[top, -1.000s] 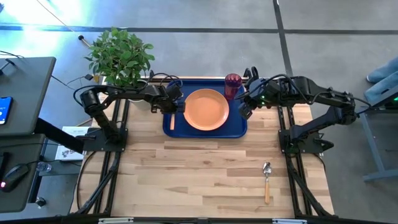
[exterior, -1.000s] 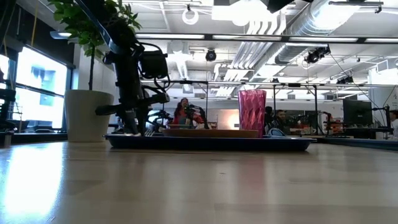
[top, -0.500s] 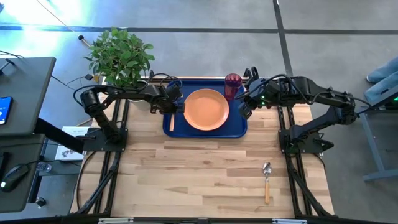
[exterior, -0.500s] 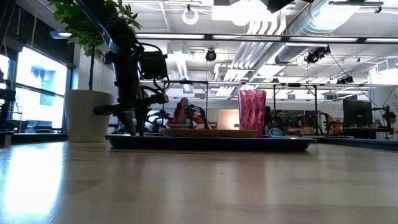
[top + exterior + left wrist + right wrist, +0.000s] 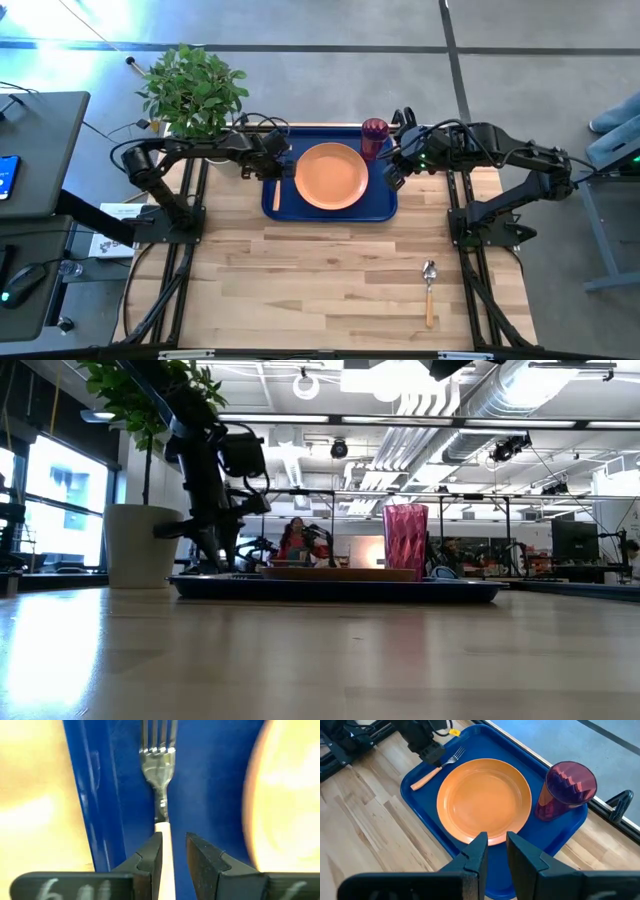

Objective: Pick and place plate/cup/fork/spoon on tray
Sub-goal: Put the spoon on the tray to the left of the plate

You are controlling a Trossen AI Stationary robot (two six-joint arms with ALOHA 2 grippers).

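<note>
The dark-blue tray [image 5: 385, 205] lies at the table's far middle. The orange plate [image 5: 331, 176] rests flat on it, and the dark-red cup [image 5: 374, 135] stands upright in its far right corner. The fork [image 5: 159, 755] lies flat on the tray's left strip, beside the plate. My left gripper [image 5: 174, 840] hovers just above the fork's wooden handle [image 5: 165, 832], narrowly open, with a finger on each side. My right gripper [image 5: 497, 842] waits over the tray's right edge, narrowly open and empty. The spoon [image 5: 429, 290] lies on the table near the front right.
A potted plant [image 5: 195, 90] stands just beyond the tray's far left corner, close behind my left arm. The wide near half of the wooden table [image 5: 300, 280] holds only the spoon. People and equipment show in the room behind.
My left gripper has risen a little off the tray. The fork stays lying on the tray.
</note>
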